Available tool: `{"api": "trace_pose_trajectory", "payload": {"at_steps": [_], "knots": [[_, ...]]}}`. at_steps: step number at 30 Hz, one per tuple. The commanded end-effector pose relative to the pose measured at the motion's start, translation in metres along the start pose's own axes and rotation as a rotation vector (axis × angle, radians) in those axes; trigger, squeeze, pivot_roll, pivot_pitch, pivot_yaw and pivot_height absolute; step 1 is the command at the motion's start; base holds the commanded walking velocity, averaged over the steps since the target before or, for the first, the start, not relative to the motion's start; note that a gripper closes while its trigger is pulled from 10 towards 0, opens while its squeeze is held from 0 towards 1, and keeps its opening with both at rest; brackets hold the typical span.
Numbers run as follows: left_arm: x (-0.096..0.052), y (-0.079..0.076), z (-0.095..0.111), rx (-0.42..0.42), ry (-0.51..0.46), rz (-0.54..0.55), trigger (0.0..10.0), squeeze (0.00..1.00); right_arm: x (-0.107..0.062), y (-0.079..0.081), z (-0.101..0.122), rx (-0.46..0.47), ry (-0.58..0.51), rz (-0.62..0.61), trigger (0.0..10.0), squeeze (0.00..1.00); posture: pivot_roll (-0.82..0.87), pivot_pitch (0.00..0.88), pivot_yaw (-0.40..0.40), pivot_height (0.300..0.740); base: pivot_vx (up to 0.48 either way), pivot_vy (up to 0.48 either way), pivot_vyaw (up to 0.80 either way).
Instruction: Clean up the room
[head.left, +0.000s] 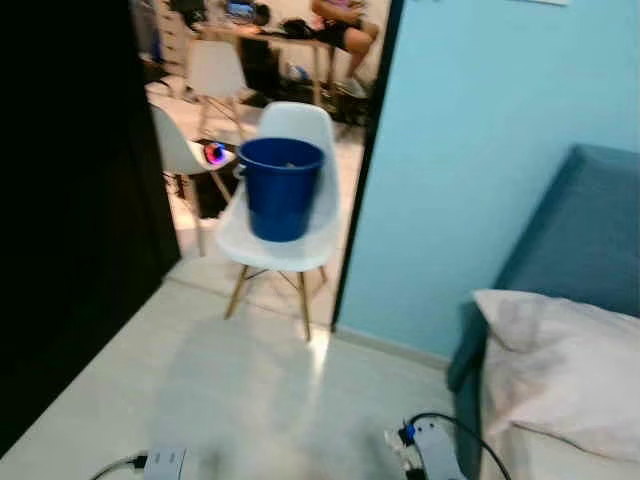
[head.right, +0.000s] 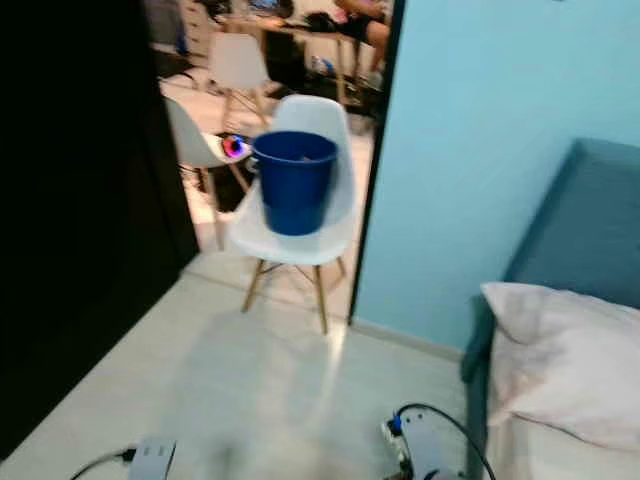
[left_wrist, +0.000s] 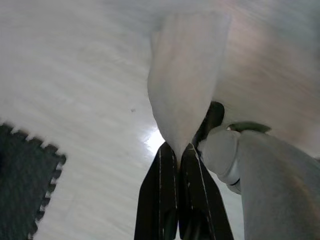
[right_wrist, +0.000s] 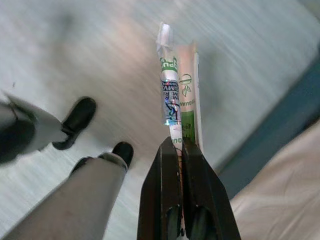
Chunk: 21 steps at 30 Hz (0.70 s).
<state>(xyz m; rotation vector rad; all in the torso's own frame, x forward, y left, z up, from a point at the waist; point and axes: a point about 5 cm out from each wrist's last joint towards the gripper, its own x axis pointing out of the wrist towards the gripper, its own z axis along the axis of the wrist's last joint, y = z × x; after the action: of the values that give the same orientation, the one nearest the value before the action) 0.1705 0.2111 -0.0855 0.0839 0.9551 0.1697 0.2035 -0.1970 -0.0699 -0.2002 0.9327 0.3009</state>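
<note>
A blue bucket (head.left: 280, 187) stands on the seat of a white chair (head.left: 296, 245) in the doorway ahead. In the left wrist view my left gripper (left_wrist: 178, 148) is shut on a pale crumpled piece of paper or cloth (left_wrist: 186, 80) that hangs over the light floor. In the right wrist view my right gripper (right_wrist: 179, 144) is shut on a flattened green and white packet (right_wrist: 179, 92), also above the floor, near the bed's edge.
A light blue wall (head.left: 480, 150) is right of the doorway. A teal bed with a white pillow (head.left: 560, 365) is at the right. Parts of my two arms, with cables (head.left: 425, 445), are above the floor. A second chair (head.left: 180, 155) and a seated person (head.left: 345, 25) are beyond.
</note>
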Motion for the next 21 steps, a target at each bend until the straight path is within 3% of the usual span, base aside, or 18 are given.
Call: {"api": "trace_pose_trajectory", "payload": {"at_steps": [1,3,4,6,8,10,12,13,14,15,18,21], "knots": [[0.003,0.008,0.02,-0.028,-0.074,0.036,10.0,0.0,0.003,0.001,0.028,-0.072,-0.098,0.022,10.0,0.0,0.1,0.0,-0.085,0.74,0.48,0.0,0.0],[0.005,0.017,0.065,-0.031,-0.224,0.08,10.0,0.0,0.003,0.002,0.082,-0.081,-0.279,0.112,10.0,0.0,0.1,0.0,-0.087,0.74,0.48,0.0,0.0],[0.005,0.017,0.065,-0.031,-0.224,0.08,10.0,0.0,0.003,0.002,0.082,-0.081,-0.279,0.112,10.0,0.0,0.1,0.0,-0.087,0.74,0.48,0.0,0.0],[0.003,0.027,0.103,-0.052,-0.342,0.131,10.0,0.0,-0.001,0.013,0.123,-0.133,-0.409,0.257,10.0,0.0,0.1,0.0,-0.084,0.74,0.48,0.0,0.0],[0.001,0.033,0.121,-0.075,-0.397,0.162,10.0,0.0,-0.003,0.024,0.138,-0.226,-0.45,0.342,10.0,0.0,0.1,0.0,-0.081,0.74,0.48,0.0,0.0],[0.001,0.033,0.121,-0.075,-0.397,0.162,10.0,0.0,-0.003,0.024,0.138,-0.226,-0.45,0.342,10.0,0.0,0.1,0.0,-0.081,0.74,0.48,0.0,0.0],[-0.005,0.039,0.153,-0.121,-0.501,0.18,10.0,0.0,-0.009,0.036,0.164,-0.34,-0.516,0.402,10.0,0.0,0.1,0.0,-0.08,0.74,0.48,0.0,0.0],[-0.005,0.039,0.153,-0.121,-0.501,0.18,10.0,0.0,-0.009,0.036,0.164,-0.34,-0.516,0.402,10.0,0.0,0.1,0.0,-0.08,0.74,0.48,0.0,0.0],[-0.01,0.04,0.172,-0.145,-0.572,0.18,10.0,0.0,-0.014,0.041,0.179,-0.364,-0.57,0.435,10.0,0.0,0.1,0.0,-0.079,0.74,0.48,0.0,0.0],[-0.016,0.04,0.189,-0.148,-0.64,0.178,10.0,0.0,-0.018,0.046,0.192,-0.37,-0.619,0.471,10.0,0.0,0.1,0.0,-0.079,0.74,0.48,0.0,0.0],[-0.021,0.038,0.203,-0.147,-0.695,0.176,10.0,0.0,-0.022,0.049,0.201,-0.384,-0.649,0.495,10.0,0.0,0.1,0.0,-0.076,0.74,0.48,0.0,0.0],[-0.031,0.027,0.228,-0.115,-0.79,0.142,10.0,0.0,-0.03,0.06,0.218,-0.467,-0.713,0.529,10.0,0.0,0.1,0.0,-0.068,0.74,0.48,0.0,0.0]]}}
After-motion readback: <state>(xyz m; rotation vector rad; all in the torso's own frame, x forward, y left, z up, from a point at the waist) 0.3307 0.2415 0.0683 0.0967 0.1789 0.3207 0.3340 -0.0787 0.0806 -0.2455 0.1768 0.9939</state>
